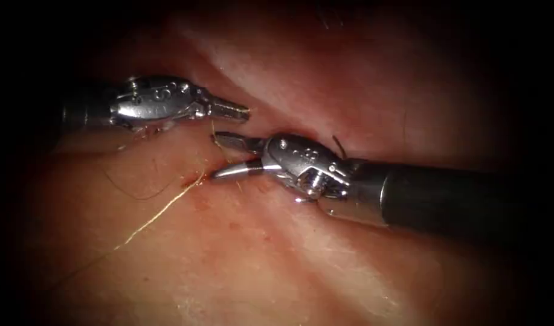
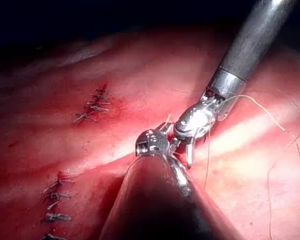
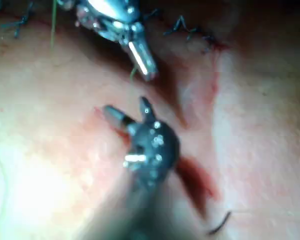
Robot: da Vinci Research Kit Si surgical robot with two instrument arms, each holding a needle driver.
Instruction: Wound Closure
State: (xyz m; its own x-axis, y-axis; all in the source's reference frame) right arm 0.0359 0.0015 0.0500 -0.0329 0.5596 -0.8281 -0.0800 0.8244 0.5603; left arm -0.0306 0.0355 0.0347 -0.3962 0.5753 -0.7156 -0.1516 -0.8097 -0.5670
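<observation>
The right tool (image 1: 225,156) enters from the right in the endoscope view, its dark shaft lying low across the tissue (image 1: 301,259); its two jaws are spread wide with a thin pale thread between them, the upper one dark, the lower one bright, both tips just above the tissue at the cut (image 1: 195,178). The left tool (image 1: 243,111) comes in from the left, its jaws pressed together into a single narrow tip that points toward the right tool's upper jaw, near it but apart. Whether that tip pinches anything cannot be told; a short pale strand shows just below it. A pale yellowish thread (image 1: 159,214) runs from the cut down and to the left across the tissue, and a thin dark strand (image 1: 135,193) curves on the surface left of the cut. A short dark curved piece, likely the needle, stands up behind the right tool's wrist. In the left wrist view, two rows of dark finished stitches (image 2: 92,107) lie on the tissue well apart from the tools, red fluid (image 2: 117,112) stains the surface around them, and a loose thread loops beside the shaft. In the right wrist view the spread jaws of the right tool sit over a red-stained cut, partly hiding it.
</observation>
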